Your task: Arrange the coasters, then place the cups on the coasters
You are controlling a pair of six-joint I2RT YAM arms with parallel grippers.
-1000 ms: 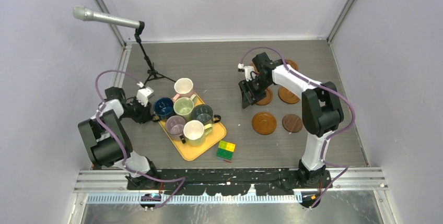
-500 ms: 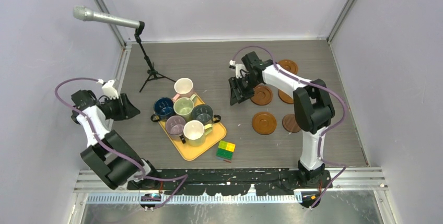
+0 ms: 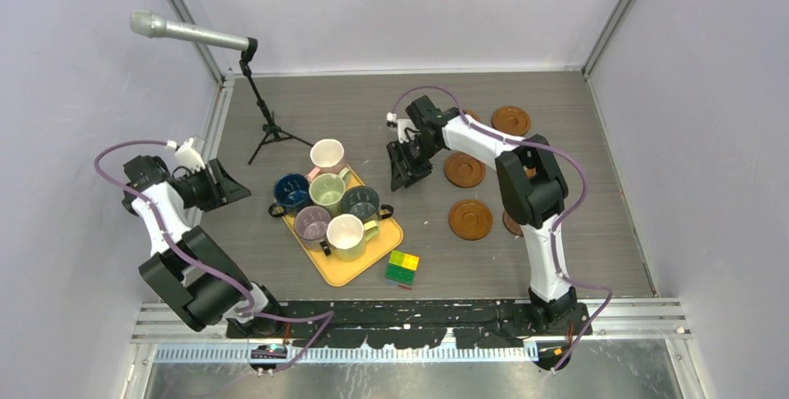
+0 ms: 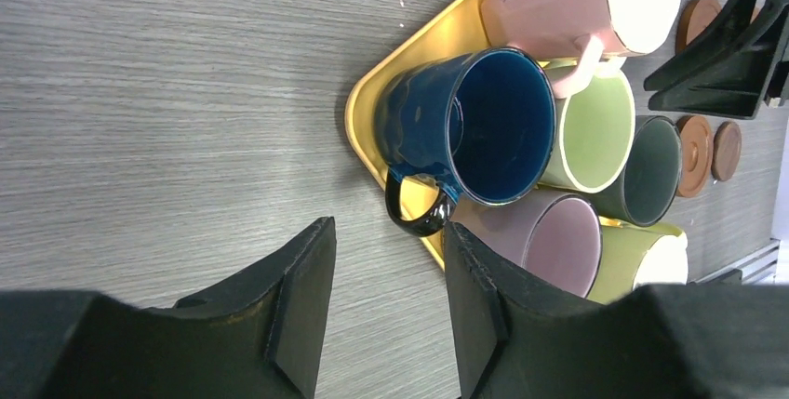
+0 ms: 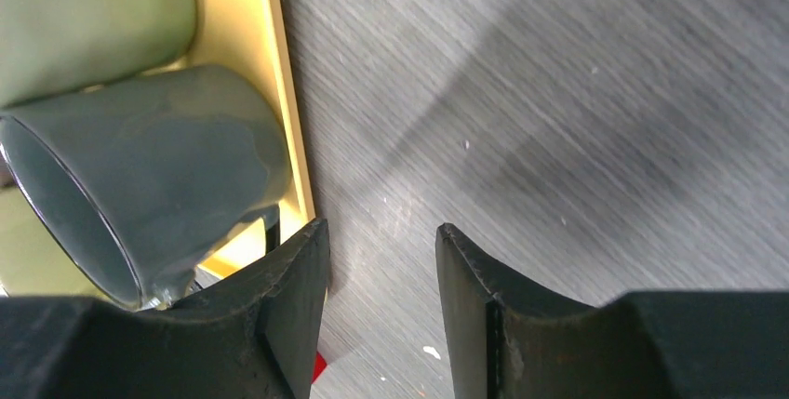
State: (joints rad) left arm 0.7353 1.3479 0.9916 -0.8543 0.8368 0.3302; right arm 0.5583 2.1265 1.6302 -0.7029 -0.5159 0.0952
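Note:
Several cups stand packed on the orange tray point(image 3: 372, 252): white-pink point(image 3: 327, 154), dark blue point(image 3: 292, 192), light green point(image 3: 328, 192), dark grey-green point(image 3: 360, 203), mauve point(image 3: 313, 223) and cream point(image 3: 345, 235). Reddish-brown coasters point(image 3: 511, 120) point(image 3: 464, 170) point(image 3: 470, 219) lie to the right; my right arm partly hides a darker one point(image 3: 508, 224). My left gripper point(image 3: 240, 192) is open and empty, left of the tray. It faces the dark blue cup point(image 4: 484, 125) and its handle point(image 4: 419, 213), apart from both. My right gripper point(image 3: 398, 179) hangs open and empty over bare table beside the tray's right edge, near the grey-green cup point(image 5: 140, 185).
A microphone on a tripod point(image 3: 270, 129) stands at the back left. A yellow-green block point(image 3: 402, 268) lies in front of the tray. Enclosure walls close off the left, back and right sides.
My left gripper has pulled back left from the dark blue cup and its jaws have opened. My right gripper has swung left from the coasters towards the tray.

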